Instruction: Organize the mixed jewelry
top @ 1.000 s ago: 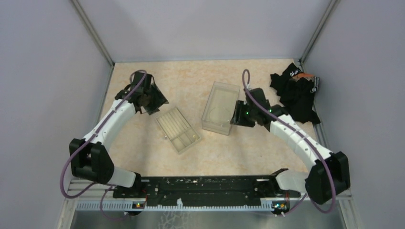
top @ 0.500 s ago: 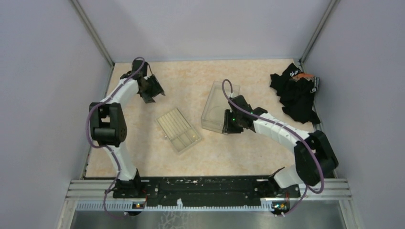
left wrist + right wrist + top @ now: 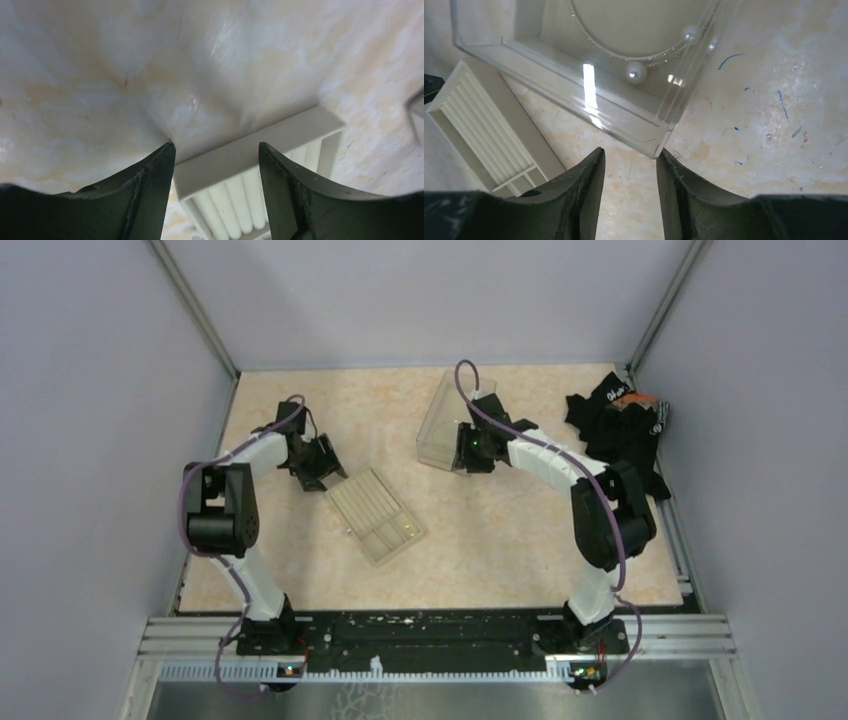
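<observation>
A thin silvery chain loop [image 3: 614, 47] with two pearl-like beads [image 3: 636, 72] lies inside a clear plastic box [image 3: 445, 420], also seen in the right wrist view [image 3: 574, 65]. My right gripper [image 3: 464, 450] [image 3: 629, 152] is open and empty just short of the box's near corner, which touches its right fingertip [image 3: 669, 165]. A beige compartmented tray [image 3: 378, 515] lies mid-table. My left gripper [image 3: 330, 475] [image 3: 216, 150] is open and straddles the tray's end wall [image 3: 250, 155], low over its far-left corner. Any tiny pieces in the tray are too small to make out.
A black cloth heap [image 3: 620, 435] lies at the far right by the wall. The beige tray also shows at the left of the right wrist view [image 3: 489, 135]. Grey walls close in the table on three sides. A black rail [image 3: 430, 630] runs along the near edge.
The left gripper came down to the tray's corner. The right gripper moved farther back and the clear box shifted with it toward the back of the table.
</observation>
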Controlling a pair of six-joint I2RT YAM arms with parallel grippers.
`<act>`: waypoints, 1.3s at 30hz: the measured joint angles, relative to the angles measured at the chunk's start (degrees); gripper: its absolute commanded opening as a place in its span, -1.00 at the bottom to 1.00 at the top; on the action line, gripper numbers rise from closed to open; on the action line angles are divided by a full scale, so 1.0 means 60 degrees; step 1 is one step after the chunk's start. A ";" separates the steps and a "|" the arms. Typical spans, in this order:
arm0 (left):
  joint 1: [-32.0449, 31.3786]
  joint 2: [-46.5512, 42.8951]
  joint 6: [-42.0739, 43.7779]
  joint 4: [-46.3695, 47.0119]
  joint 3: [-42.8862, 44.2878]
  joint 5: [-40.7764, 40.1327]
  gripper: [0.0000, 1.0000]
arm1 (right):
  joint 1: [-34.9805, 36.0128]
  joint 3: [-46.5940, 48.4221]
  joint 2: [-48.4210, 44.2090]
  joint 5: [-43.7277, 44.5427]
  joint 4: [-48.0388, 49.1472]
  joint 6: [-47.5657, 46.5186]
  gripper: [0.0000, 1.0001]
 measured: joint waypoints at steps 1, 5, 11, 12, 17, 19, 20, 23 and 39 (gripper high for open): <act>0.0000 -0.0142 0.0007 0.0066 -0.0182 0.0073 0.39 | 0.0047 0.0047 -0.0029 -0.0033 0.0022 -0.0062 -0.09; 0.0007 -0.0969 -0.0036 0.0270 -0.1293 0.0266 0.39 | 0.0481 -0.0029 -0.0324 -0.0069 -0.0040 -0.0284 -0.07; -0.0109 -0.2459 -0.0273 -0.0069 -0.3038 0.0612 0.39 | 0.1235 -0.1399 -0.1643 -0.0127 -0.0295 -0.0248 -0.06; -0.0222 -0.2696 -0.0350 -0.0215 -0.3308 0.0678 0.39 | 0.1242 -0.1654 -0.1872 -0.0106 -0.0426 -0.0208 -0.06; -0.1468 -0.3315 -0.0816 -0.0878 -0.4080 0.1133 0.39 | 0.1155 -0.2546 -0.2878 0.0120 -0.1209 0.0076 -0.02; -0.2055 -0.3340 -0.0991 -0.1067 -0.4160 0.1370 0.39 | 0.1158 -0.2779 -0.3242 0.0117 -0.1464 0.0215 0.07; -0.2295 -0.3337 -0.1038 -0.1144 -0.4164 0.1494 0.40 | 0.1158 -0.2889 -0.3424 0.0102 -0.1592 0.0302 0.12; -0.2608 -0.3326 -0.1013 -0.1388 -0.4087 0.1727 0.41 | 0.1155 -0.3424 -0.4124 -0.0047 -0.1767 0.0721 0.16; -0.1938 -0.2779 -0.0506 -0.1847 -0.1421 0.1341 0.47 | 0.2546 -0.4608 -0.4240 -0.0175 -0.1668 0.2193 -0.26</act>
